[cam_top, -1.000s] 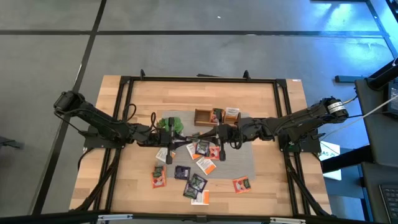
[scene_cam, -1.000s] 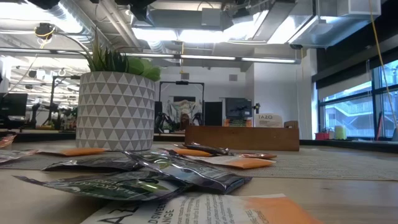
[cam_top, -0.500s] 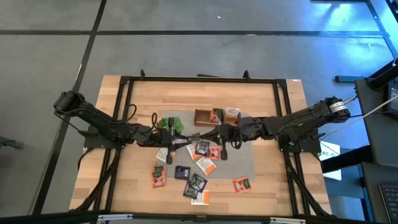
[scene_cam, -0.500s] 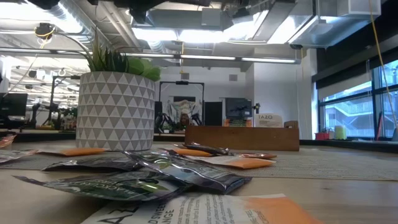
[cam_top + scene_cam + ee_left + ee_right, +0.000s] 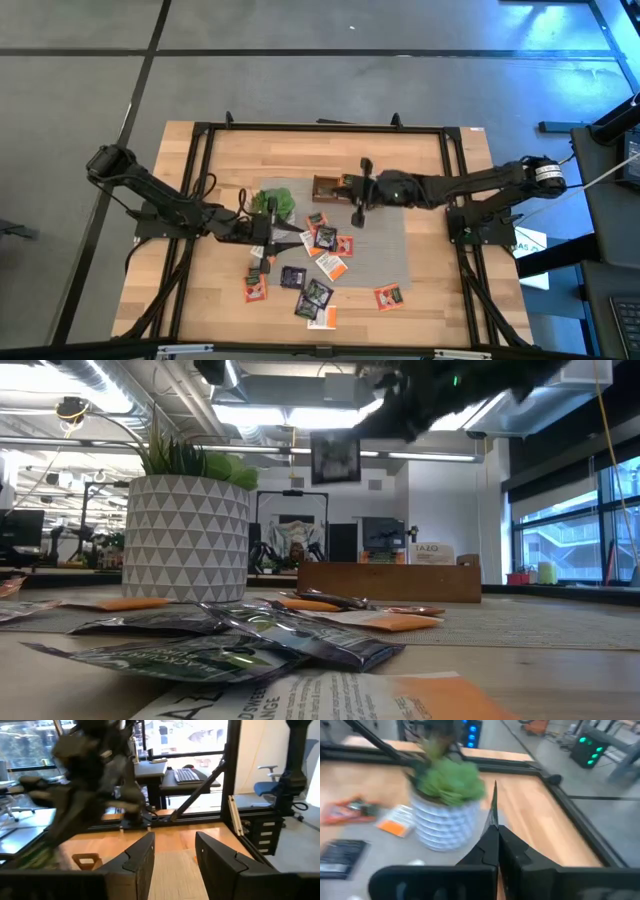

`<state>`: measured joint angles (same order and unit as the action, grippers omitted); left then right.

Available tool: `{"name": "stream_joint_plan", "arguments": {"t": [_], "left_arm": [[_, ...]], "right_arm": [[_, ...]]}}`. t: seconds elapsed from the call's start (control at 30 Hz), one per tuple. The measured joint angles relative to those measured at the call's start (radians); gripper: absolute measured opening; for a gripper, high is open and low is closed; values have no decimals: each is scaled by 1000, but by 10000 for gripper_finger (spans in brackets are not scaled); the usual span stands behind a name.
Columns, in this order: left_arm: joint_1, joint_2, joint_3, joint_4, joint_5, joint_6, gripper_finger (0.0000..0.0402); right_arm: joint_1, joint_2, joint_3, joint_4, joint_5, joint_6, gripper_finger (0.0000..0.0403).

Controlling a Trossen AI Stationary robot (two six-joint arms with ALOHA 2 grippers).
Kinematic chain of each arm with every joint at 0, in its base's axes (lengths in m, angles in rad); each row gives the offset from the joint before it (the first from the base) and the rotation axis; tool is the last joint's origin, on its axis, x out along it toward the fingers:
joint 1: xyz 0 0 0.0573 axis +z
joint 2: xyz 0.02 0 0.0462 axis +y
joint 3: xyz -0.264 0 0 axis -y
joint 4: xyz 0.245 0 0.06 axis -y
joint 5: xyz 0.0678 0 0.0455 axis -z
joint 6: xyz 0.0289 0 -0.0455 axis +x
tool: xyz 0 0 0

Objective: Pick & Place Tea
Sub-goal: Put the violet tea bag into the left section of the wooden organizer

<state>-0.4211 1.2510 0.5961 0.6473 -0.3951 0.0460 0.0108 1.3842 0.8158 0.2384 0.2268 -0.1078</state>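
**A:** What's changed over the table (image 5: pixel 440 290)?

**B:** The right arm has swung away from the pile and now reaches toward the box (image 5: pixel 390 582). The right tool (image 5: pixel 495 834) is clamped on one dark sachet (image 5: pixel 335 458), carried high in the air near the box. The left tool (image 5: pixel 175 845) has spread its fingers, with nothing between them, and sits by the plant (image 5: pixel 275 200) at the pile's edge.

**A:** So what does that mean for the task?

**B:** I'd say one pick is done and its drop into the box is next. Some other sachets are already in the box, and the rest lie on the table.

**A:** How does the held one sit?

**B:** It hangs upright, flat face toward the low camera and edge-on to the right wrist camera. It looks about square, so I can't name a long axis.
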Motion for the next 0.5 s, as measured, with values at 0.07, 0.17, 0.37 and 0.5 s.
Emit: {"name": "stream_joint_plan", "arguments": {"t": [0.07,0.17,0.37,0.5], "left_arm": [[-6,0,0,0,1,0,138],[-5,0,0,-1,0,0,136],[-2,0,0,-3,-5,1,135],[-2,0,0,-7,-6,1,136]], "right_arm": [[-58,0,-40,46,-56,-14,4],[-132,8,-87,113,-143,-38,4],[-202,64,-137,216,-144,-53,4],[-214,115,-137,252,-146,-64,4]]}}
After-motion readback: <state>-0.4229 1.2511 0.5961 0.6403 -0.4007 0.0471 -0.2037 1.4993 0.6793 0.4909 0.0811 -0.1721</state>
